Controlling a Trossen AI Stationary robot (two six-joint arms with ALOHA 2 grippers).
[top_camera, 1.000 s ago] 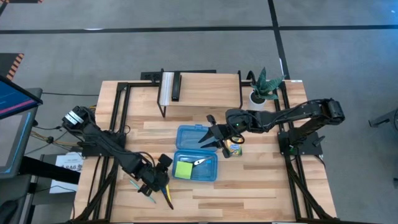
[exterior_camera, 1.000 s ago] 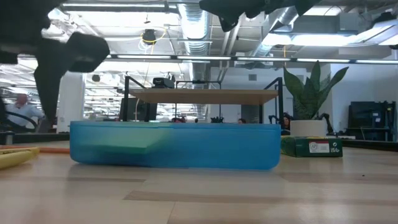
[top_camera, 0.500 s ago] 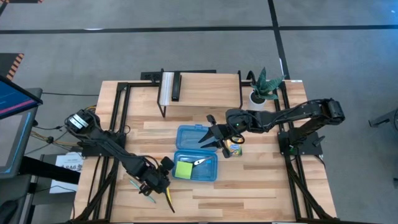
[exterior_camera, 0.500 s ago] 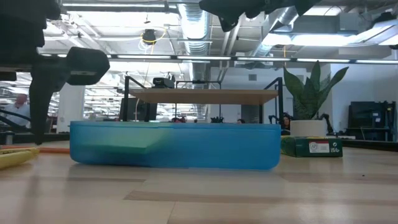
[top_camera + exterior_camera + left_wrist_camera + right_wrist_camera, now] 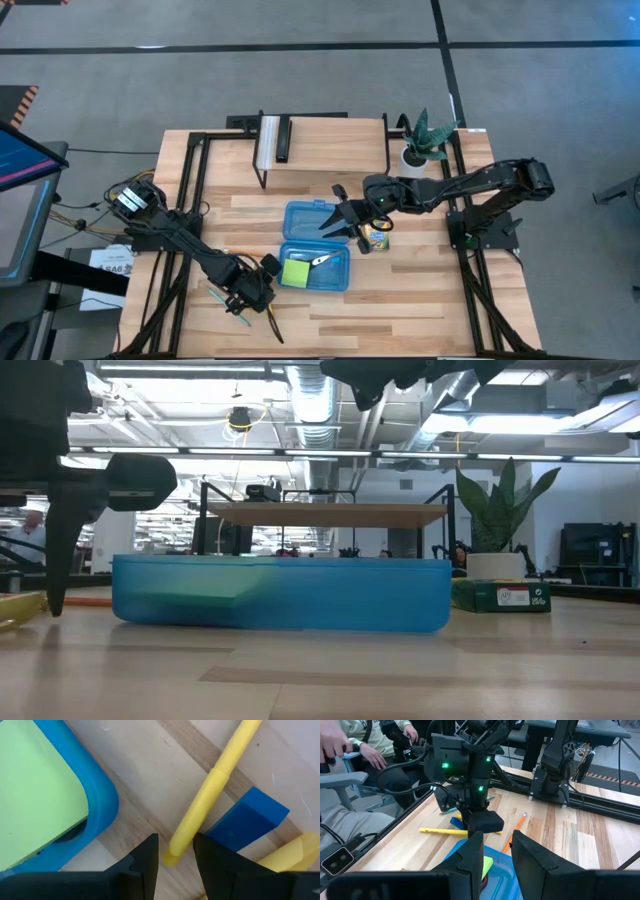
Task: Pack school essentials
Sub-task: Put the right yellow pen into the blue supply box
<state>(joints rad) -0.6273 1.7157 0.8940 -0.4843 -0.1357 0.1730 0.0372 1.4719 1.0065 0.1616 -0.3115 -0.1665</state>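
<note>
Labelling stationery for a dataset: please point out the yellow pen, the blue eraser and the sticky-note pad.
yellow pen point(image 5: 210, 795): left wrist view, mid-barrel.
blue eraser point(image 5: 245, 822): left wrist view, top face.
sticky-note pad point(image 5: 295, 272): high view, centre, inside the case.

Grey floor point(image 5: 300, 60), exposed ceiling ducts point(image 5: 310, 400), strip lights point(image 5: 250, 452)

I count one blue case point(image 5: 316, 251) with one lime-green sticky-note pad point(image 5: 294, 272) and one pair of scissors point(image 5: 322, 260) inside. Outside lie one yellow pen point(image 5: 210, 790), one blue eraser point(image 5: 246, 822), one orange pencil point(image 5: 516, 828), one crayon box point(image 5: 377, 238) and one potted plant point(image 5: 423, 137).
</note>
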